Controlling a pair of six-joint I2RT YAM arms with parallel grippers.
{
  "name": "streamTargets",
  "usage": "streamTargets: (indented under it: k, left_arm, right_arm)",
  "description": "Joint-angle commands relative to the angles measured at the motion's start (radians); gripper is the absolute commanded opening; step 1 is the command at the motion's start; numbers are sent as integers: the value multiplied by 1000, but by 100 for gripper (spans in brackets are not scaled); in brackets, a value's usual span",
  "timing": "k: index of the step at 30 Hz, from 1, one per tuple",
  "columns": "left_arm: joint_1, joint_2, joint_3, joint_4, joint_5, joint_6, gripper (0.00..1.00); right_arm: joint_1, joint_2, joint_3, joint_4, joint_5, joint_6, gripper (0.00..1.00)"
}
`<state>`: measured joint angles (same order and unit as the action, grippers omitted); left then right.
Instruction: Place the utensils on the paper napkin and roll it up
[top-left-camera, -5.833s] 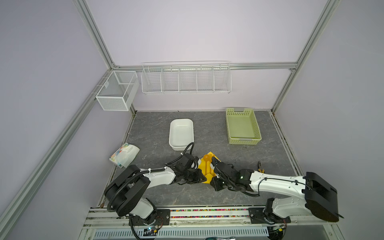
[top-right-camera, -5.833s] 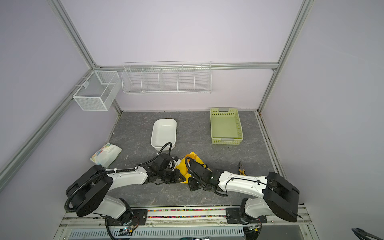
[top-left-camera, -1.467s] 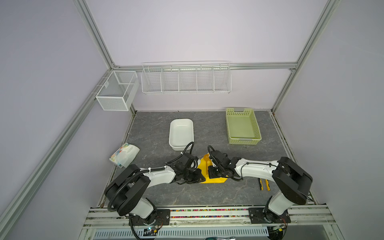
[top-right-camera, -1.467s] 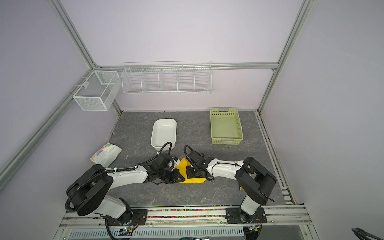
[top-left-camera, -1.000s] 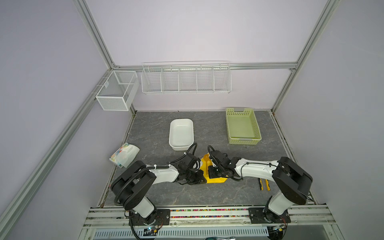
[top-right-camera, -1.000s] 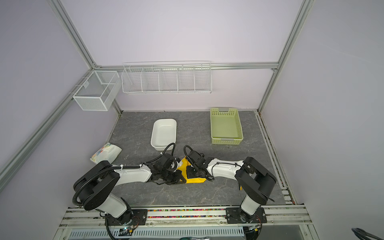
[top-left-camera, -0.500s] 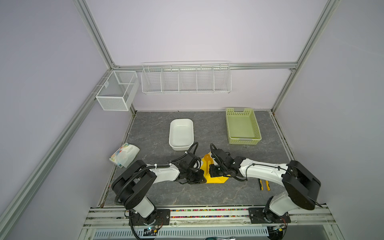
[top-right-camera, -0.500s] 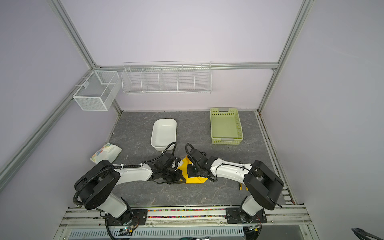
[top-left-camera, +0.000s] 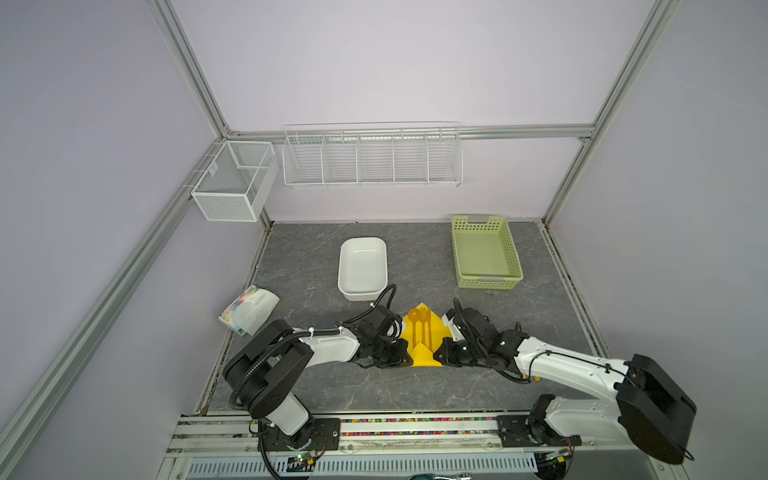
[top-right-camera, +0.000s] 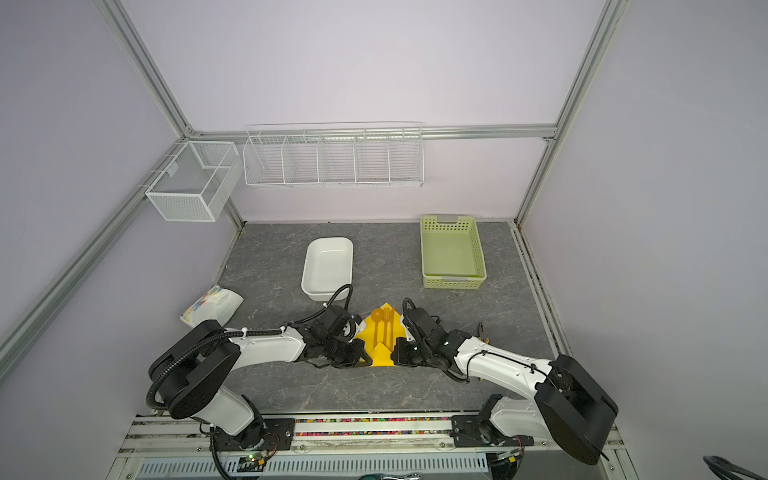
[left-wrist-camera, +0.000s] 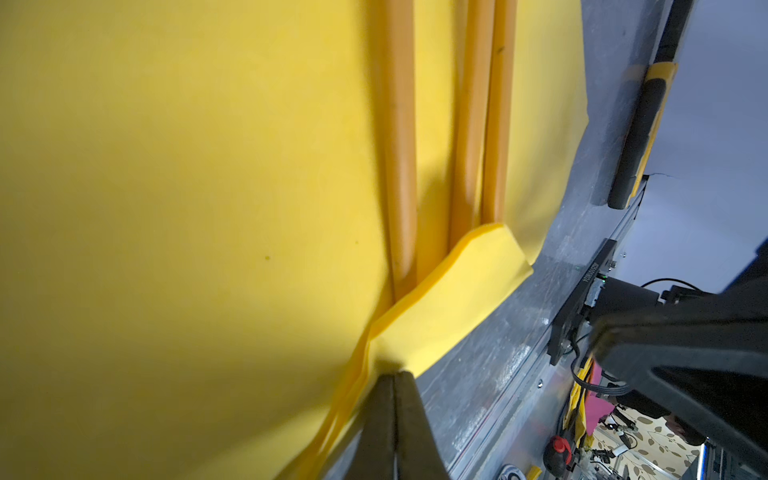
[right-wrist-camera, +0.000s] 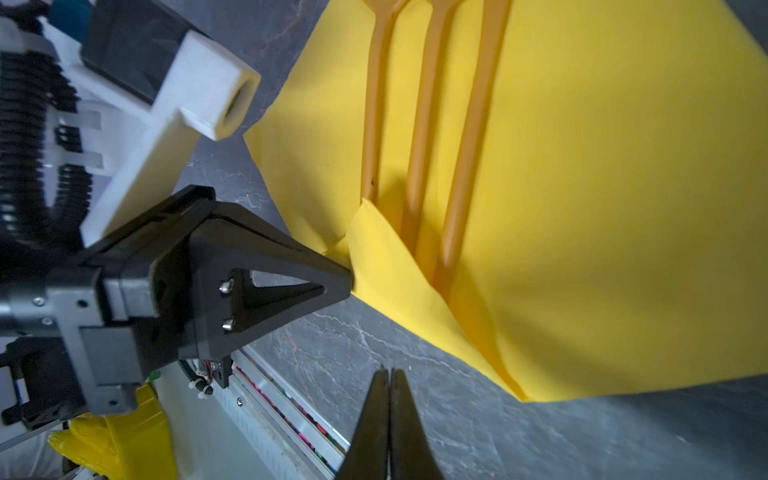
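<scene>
The yellow paper napkin (top-left-camera: 432, 332) lies diamond-wise near the table's front in both top views. Three orange utensils (top-left-camera: 420, 326) lie side by side on it, spoon bowl at the far end. The napkin's near corner (right-wrist-camera: 386, 266) is folded up over the handle ends. My left gripper (left-wrist-camera: 392, 374) is shut, and its tip (right-wrist-camera: 349, 282) touches the left end of that fold; no paper shows between its jaws. My right gripper (right-wrist-camera: 389, 372) is shut on nothing. It hovers over bare table just off the napkin's near right edge (top-right-camera: 395, 358).
A white tub (top-left-camera: 363, 266) stands just behind the napkin and a green basket (top-left-camera: 486, 253) at the back right. A printed packet (top-left-camera: 249, 309) lies at the left edge. Yellow-and-black pliers (left-wrist-camera: 640, 124) lie right of the napkin. The front rail (right-wrist-camera: 291, 411) is close.
The right arm's elbow has swung out to the right, and its gripper has drawn back off the napkin toward the front. The left gripper has stayed at the fold.
</scene>
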<state>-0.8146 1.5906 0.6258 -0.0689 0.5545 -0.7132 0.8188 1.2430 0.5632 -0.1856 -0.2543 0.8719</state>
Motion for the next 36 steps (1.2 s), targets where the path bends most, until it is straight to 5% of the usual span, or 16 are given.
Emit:
streamTargets:
  k: [1,21,36]
  left_arm:
    - [-3,26,3,-30,-36,6,6]
    - [-3,34,8,-37,-34,6,5]
    - [-3,34,8,-40,-35,6,5]
  right_arm:
    - [-9,-24,-20,-5,-38,41,7]
    - [-79,126,-39,101,-159,23,7]
    - [-93,200,-42,83,-146,9,7]
